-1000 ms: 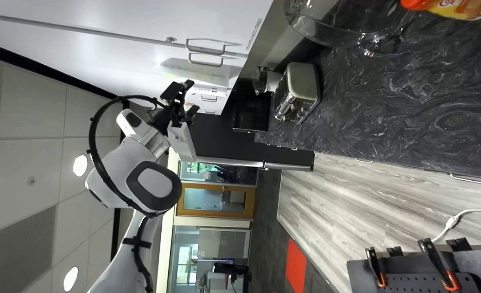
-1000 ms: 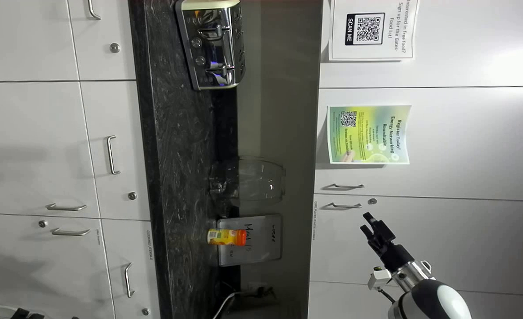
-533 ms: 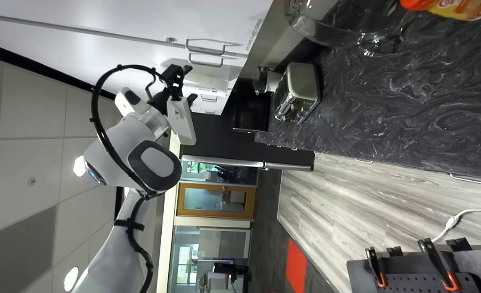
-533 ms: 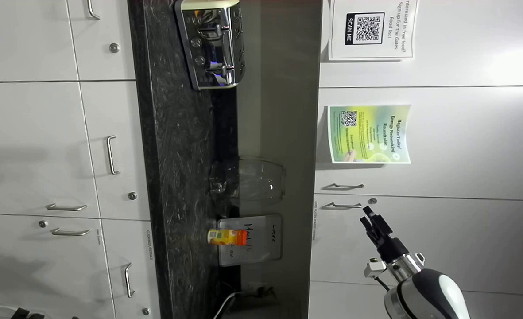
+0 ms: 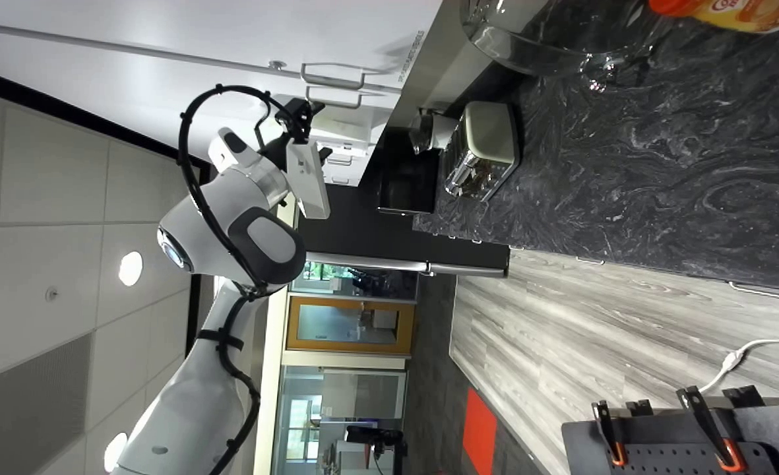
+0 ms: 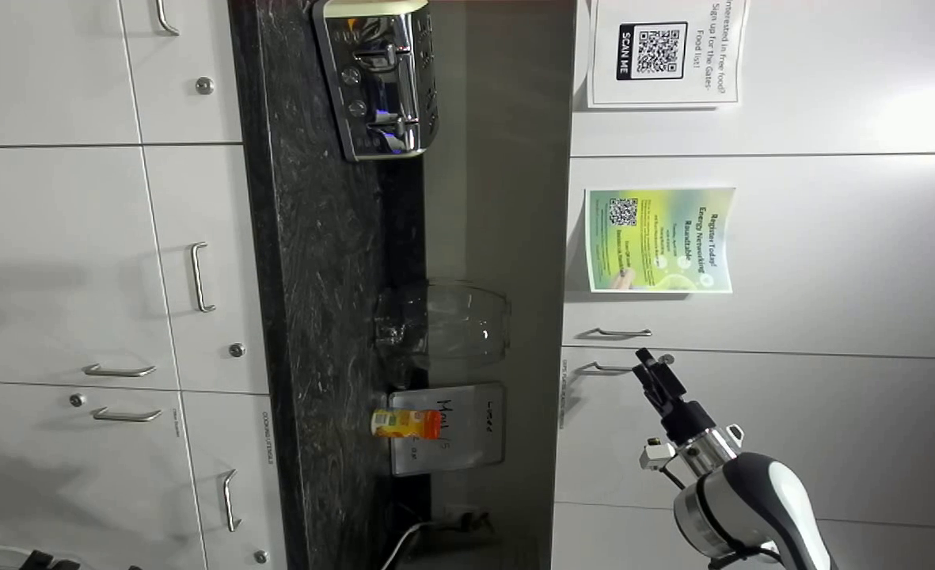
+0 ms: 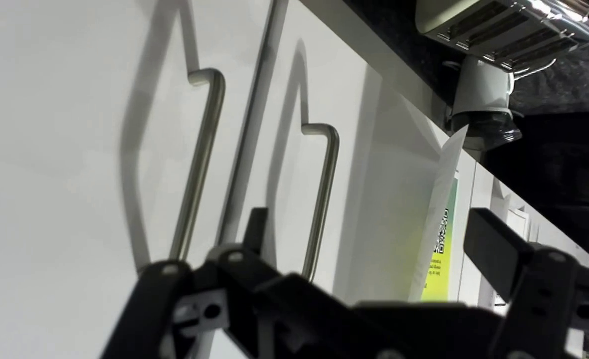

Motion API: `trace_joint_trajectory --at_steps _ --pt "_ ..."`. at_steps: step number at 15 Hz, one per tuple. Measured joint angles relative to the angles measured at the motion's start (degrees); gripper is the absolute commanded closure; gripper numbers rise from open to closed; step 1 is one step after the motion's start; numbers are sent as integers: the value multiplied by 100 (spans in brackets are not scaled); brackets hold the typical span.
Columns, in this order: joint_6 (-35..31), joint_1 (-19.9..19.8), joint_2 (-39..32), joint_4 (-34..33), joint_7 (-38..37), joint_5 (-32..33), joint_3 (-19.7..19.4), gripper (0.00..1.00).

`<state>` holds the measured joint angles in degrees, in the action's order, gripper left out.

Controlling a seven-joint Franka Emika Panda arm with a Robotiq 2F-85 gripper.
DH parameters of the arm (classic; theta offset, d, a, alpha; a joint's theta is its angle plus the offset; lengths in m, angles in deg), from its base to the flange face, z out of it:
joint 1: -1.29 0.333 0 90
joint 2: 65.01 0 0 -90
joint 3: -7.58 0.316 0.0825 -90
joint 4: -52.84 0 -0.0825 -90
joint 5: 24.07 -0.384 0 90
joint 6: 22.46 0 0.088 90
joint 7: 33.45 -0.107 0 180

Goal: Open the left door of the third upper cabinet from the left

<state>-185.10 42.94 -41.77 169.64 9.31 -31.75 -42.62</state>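
The left door of the third upper cabinet is a white panel with a flyer, and it is shut. It also shows in an exterior view. Its metal handle stands beside the seam, across from the right door's handle. My gripper is open and empty, in front of the seam and handles. In the wrist view my gripper has the left door's handle between its fingers in the picture; one finger overlaps the strip between seam and handle. How deep the fingers reach I cannot tell. The cabinet's inside is hidden.
A green and yellow flyer curls out from the left door, between my fingers in the wrist view. Below, on the dark counter, stand a toaster, a glass jar and an orange-lidded container. A neighbouring upper door carries a sheet.
The arm and open gripper have moved towards the seam and the two handles. The doors have not moved.
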Motion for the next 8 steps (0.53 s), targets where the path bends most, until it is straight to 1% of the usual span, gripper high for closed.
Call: trace_joint_trajectory --at_steps 8 --pt "0 1095 -111 -388 260 -36 -959 0"
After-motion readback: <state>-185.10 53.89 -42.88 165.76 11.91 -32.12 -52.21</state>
